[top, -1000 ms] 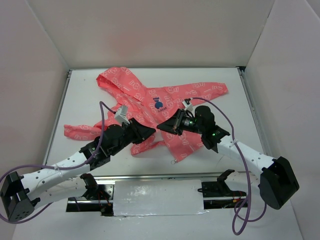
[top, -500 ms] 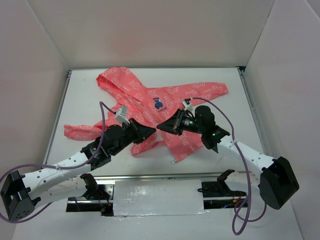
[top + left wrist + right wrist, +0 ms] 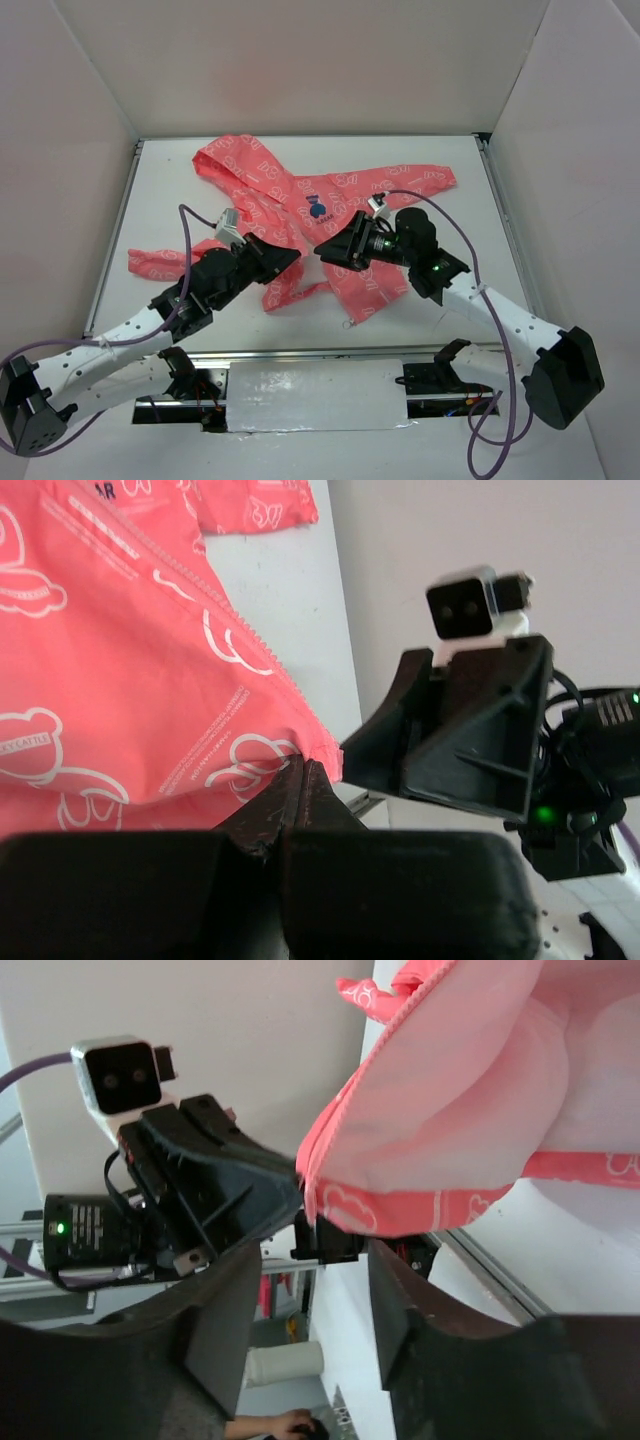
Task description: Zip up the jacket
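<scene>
On the white bench (image 3: 170, 200), inside plain white walls, a small hooded jacket (image 3: 270, 195) of thin coral-pink fabric with white outline print lies spread toward the far side. Its hood is at the far left, one long sleeve stretches to the right, and the other trails toward the near left. A small blue emblem (image 3: 318, 208) sits on the chest. The lower front lies parted, and a row of zipper teeth (image 3: 235, 630) runs along one free edge. The left arm's fingers (image 3: 272, 815) are pressed tight together on the lower corner of that edge, pinching the fabric at their tips. Just beside them, the right arm's fingers (image 3: 205, 1310) stand apart with a clear gap. A fold of the jacket's hem hangs at the mouth of that gap and seems to touch neither finger, though the angle makes this hard to judge. The two wrists face each other over the jacket's lower front.
</scene>
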